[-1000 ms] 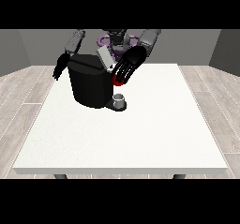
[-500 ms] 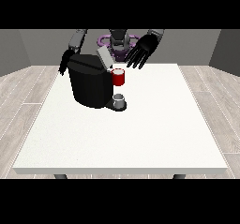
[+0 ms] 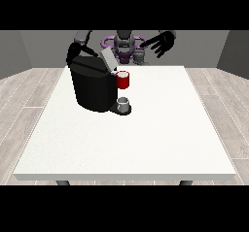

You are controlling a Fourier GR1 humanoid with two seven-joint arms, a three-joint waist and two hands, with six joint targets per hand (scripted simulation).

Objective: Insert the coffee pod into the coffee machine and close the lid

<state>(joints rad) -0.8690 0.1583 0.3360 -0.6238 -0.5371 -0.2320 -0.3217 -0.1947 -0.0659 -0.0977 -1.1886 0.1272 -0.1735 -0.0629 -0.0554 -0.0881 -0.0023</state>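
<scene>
The black coffee machine (image 3: 92,88) stands on the white table (image 3: 146,139), left of the middle. Its grey lid (image 3: 108,59) is tilted up at the top. A red thing at the machine (image 3: 123,80) sits at its front right. Below it, a grey thing (image 3: 124,103) rests on the machine's base. The hand at the view's right (image 3: 163,42) is raised above the table's far edge with its fingers spread, apart from the machine. The hand at the view's left (image 3: 74,53) hangs just behind the machine's top left corner.
The robot's torso (image 3: 124,46) is behind the table's far edge. The table's near half and right side stretch white towards the camera. A wooden floor surrounds the table.
The hand at the view's right has lifted off the red thing and moved up and to the right. The hand at the view's left has shifted a little inward behind the machine.
</scene>
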